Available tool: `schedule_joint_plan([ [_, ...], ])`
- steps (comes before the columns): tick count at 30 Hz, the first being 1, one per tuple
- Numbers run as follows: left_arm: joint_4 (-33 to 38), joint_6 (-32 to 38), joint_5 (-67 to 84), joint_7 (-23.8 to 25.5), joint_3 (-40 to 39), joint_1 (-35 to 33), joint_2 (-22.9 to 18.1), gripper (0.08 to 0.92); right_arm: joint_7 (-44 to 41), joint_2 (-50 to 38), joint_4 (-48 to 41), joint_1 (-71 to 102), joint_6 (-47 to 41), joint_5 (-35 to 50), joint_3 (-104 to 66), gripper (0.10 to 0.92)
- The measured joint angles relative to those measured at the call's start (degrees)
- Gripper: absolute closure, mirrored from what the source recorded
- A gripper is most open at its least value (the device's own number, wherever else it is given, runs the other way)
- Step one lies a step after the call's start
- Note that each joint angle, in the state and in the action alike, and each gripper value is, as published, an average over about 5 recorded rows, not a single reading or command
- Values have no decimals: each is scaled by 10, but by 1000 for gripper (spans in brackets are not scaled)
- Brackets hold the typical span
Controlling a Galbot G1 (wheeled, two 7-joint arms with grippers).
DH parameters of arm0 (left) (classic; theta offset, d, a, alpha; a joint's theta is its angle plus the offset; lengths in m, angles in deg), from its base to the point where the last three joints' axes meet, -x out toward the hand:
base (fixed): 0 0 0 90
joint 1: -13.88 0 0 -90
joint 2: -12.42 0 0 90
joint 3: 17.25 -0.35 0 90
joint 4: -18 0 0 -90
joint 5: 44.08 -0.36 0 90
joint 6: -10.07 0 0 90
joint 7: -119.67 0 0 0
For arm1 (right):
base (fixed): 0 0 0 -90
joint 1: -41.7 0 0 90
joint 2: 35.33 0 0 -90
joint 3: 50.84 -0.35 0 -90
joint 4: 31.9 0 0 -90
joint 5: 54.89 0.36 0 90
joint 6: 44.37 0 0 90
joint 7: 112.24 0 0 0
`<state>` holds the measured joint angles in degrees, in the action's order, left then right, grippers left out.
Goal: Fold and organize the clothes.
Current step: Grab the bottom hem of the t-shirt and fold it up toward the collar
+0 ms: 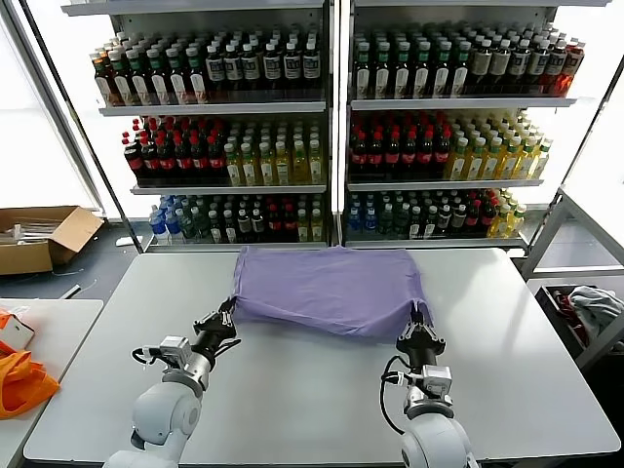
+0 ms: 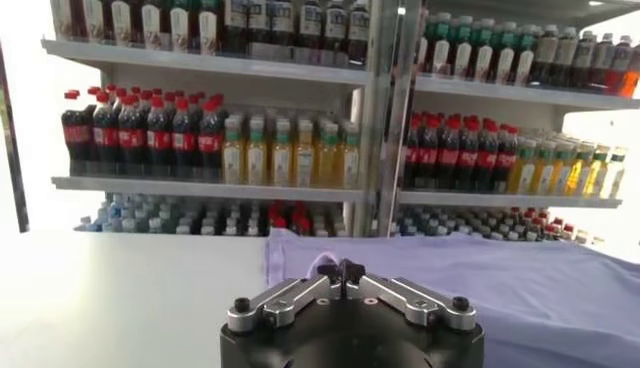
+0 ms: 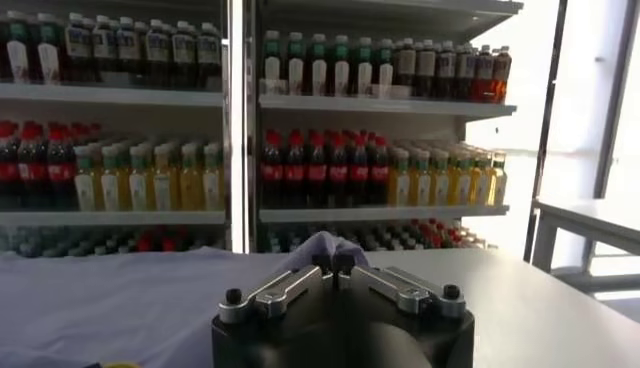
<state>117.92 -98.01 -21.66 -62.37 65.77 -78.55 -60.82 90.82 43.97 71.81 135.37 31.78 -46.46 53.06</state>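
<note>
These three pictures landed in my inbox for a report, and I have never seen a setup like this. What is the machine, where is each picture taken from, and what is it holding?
This is a two-armed robot standing at a white table, facing shelves of drink bottles. The wide picture comes from a camera on its head, looking down at its own arms. The other two come from cameras on its wrists, each looking out over that arm's jaws.

On the table lies a lavender T-shirt. The left gripper and the right gripper each have their jaws shut on one near corner of it; in the wrist pictures the cloth shows pinched at the left tip and bunched at the right tip.

An orange bag lies on a side table, and a cardboard box sits on the floor.
</note>
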Motion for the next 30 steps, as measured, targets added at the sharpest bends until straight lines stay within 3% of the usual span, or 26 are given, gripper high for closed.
schedule_joint_plan([
  [15,-83,-3,-3,1,-24,58,2,915,-26,6,-121,-96,-16,5,12,905],
  [21,-92,-8,-11,7,-29,66,3,857,-22,17,-136,-116,-27,19,9,756],
  [30,-77,-27,-20,-3,-24,64,9,580,14,29,-131,-132,-43,62,10,496],
])
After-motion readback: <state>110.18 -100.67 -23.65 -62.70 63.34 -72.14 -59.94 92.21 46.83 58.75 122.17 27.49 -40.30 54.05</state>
